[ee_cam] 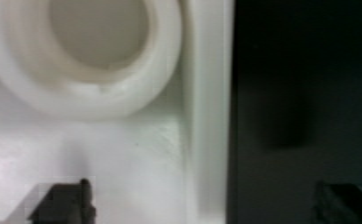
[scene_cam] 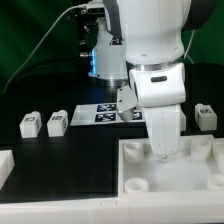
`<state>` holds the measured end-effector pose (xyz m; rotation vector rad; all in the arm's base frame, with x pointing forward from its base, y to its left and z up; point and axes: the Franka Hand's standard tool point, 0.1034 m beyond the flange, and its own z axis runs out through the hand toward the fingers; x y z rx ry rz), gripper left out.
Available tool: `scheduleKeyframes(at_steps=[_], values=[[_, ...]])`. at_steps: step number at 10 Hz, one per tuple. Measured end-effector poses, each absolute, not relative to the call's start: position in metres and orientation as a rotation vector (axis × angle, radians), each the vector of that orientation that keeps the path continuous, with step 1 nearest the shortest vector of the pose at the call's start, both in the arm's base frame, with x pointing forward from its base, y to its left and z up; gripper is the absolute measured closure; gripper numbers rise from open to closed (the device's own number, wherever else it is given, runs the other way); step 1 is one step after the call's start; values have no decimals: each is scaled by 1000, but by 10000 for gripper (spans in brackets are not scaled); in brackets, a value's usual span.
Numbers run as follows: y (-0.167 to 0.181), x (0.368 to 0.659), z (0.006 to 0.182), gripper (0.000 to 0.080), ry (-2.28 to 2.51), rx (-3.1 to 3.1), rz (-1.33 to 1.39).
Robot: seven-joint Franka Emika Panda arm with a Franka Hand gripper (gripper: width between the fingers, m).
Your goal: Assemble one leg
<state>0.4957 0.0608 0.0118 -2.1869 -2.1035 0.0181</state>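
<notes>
Black table (scene_cam: 75,150); leg (scene_cam: 57,122) apart from claw (scene_cam: 163,150)

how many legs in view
3: a leg and a second leg at the exterior view's left, a third leg at its right; the arm may hide others.

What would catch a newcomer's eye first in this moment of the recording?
The big white arm fills the middle of the exterior view, its hand down at the far edge of the white panel, close to a round corner socket. In the wrist view a socket looms large and the fingers stand wide apart. Two tagged legs sit on the black table at the exterior view's left.
</notes>
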Motion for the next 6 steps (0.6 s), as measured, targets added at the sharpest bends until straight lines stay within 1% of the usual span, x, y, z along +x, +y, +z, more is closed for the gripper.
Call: scheduleKeyframes(at_steps=[1, 2, 6], values=[[61, 496, 12, 160, -2103, -2187, 18], [60, 496, 12, 152, -2103, -2188, 18], [60, 496, 12, 151, -2101, -2189, 19]])
